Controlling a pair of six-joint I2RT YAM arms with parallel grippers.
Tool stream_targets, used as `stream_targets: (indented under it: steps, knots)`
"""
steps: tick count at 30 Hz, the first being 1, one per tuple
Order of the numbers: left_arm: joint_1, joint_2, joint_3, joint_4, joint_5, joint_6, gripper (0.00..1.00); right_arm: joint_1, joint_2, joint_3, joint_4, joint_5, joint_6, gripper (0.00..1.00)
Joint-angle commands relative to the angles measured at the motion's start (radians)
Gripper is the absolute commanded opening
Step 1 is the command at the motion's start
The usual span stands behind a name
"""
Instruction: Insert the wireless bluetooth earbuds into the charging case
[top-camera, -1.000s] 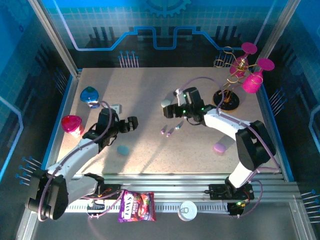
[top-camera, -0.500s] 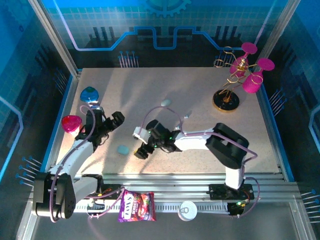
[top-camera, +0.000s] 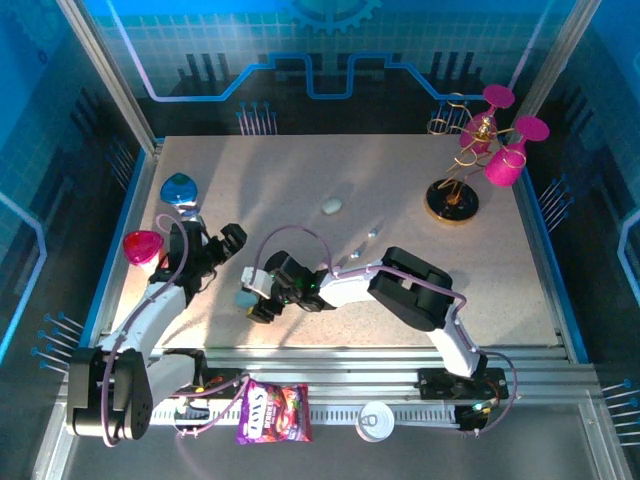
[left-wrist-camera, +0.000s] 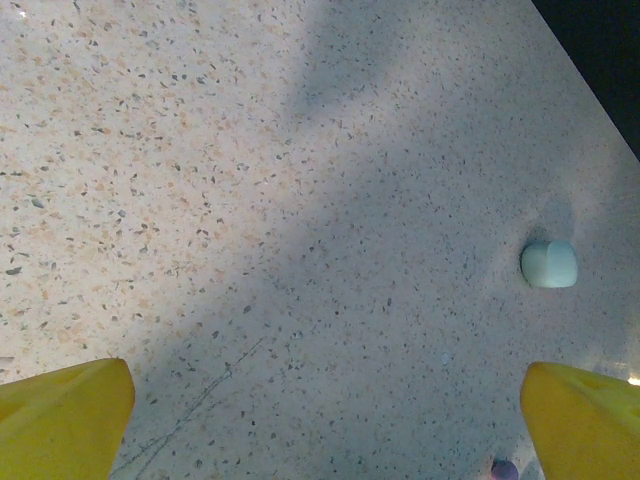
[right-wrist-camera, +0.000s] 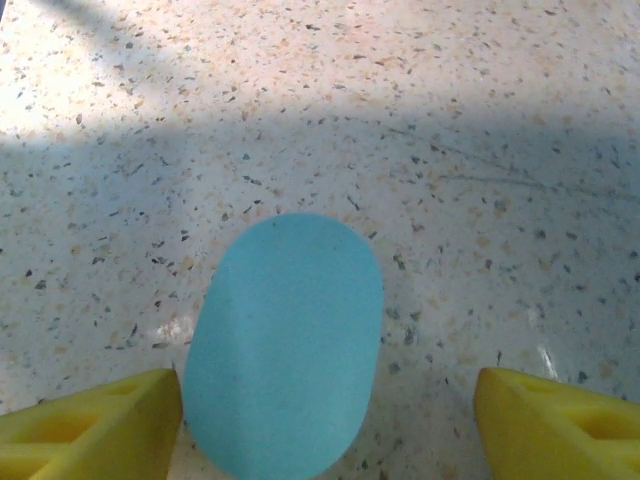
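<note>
A light blue pebble-shaped charging case lies shut and flat on the speckled table. My right gripper is open around it, with the left finger close against its side and the right finger well clear. From above, the right gripper reaches far left over this case. My left gripper hangs open over bare table at the left. In the left wrist view, the left gripper holds nothing. A tiny purple earbud sits by its right finger, and a pale green-white case lies farther off.
The pale case lies mid-table, with a tiny pale bud near it. A blue cup and a pink cup stand at the left edge. A gold stand with pink glasses is at the back right. A snack bag lies on the front rail.
My right arm has swept from mid-table to the front left and now hangs over the blue case. My left gripper has drawn back toward the pink cup.
</note>
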Motion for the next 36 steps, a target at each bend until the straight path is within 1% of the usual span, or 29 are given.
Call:
stream_targets:
  steps: [1, 3, 6, 8, 13, 17, 20, 23, 26, 27, 30, 33, 34, 36]
  knots:
    - [0.011, -0.021, -0.008, 0.009, 0.018, -0.014, 0.99, 0.012, 0.032, 0.031, 0.015, -0.013, -0.007, 0.64]
    - [0.011, -0.03, -0.011, 0.007, 0.014, -0.01, 0.99, 0.012, 0.035, 0.034, 0.004, -0.02, -0.011, 0.52]
    - [0.011, -0.038, -0.017, 0.008, 0.013, -0.005, 0.99, 0.012, 0.032, 0.032, -0.001, -0.036, -0.018, 0.41]
    - [0.011, -0.04, -0.02, 0.012, 0.018, 0.009, 0.99, 0.01, 0.022, 0.019, 0.008, -0.042, -0.018, 0.35]
    - [0.009, -0.05, -0.026, 0.031, 0.035, 0.071, 0.99, -0.006, -0.034, -0.024, 0.029, -0.051, 0.007, 0.32]
    - [-0.006, -0.078, -0.056, 0.11, 0.03, 0.093, 0.99, -0.054, -0.132, -0.117, 0.072, -0.077, 0.064, 0.31]
    - [-0.059, -0.082, -0.07, 0.191, 0.003, 0.153, 1.0, -0.109, -0.24, -0.211, 0.091, -0.099, 0.097, 0.31]
    - [-0.139, -0.079, -0.085, 0.32, -0.018, 0.234, 0.99, -0.179, -0.359, -0.31, 0.095, -0.127, 0.127, 0.31]
    - [-0.216, -0.068, -0.09, 0.446, -0.003, 0.33, 0.99, -0.253, -0.487, -0.414, 0.062, -0.141, 0.131, 0.32]
    - [-0.238, -0.061, -0.09, 0.483, 0.016, 0.369, 0.99, -0.281, -0.53, -0.437, 0.039, -0.145, 0.127, 0.32]
    - [-0.29, -0.028, -0.088, 0.607, 0.123, 0.471, 0.99, -0.364, -0.652, -0.479, -0.079, -0.155, 0.093, 0.32]
    - [-0.333, 0.023, -0.087, 0.716, 0.254, 0.563, 0.99, -0.432, -0.757, -0.488, -0.213, -0.165, 0.05, 0.32]
    - [-0.345, 0.039, -0.079, 0.733, 0.31, 0.587, 0.99, -0.455, -0.798, -0.487, -0.258, -0.175, 0.036, 0.32]
    - [-0.366, 0.069, -0.053, 0.732, 0.382, 0.614, 0.99, -0.487, -0.859, -0.476, -0.333, -0.194, 0.014, 0.32]
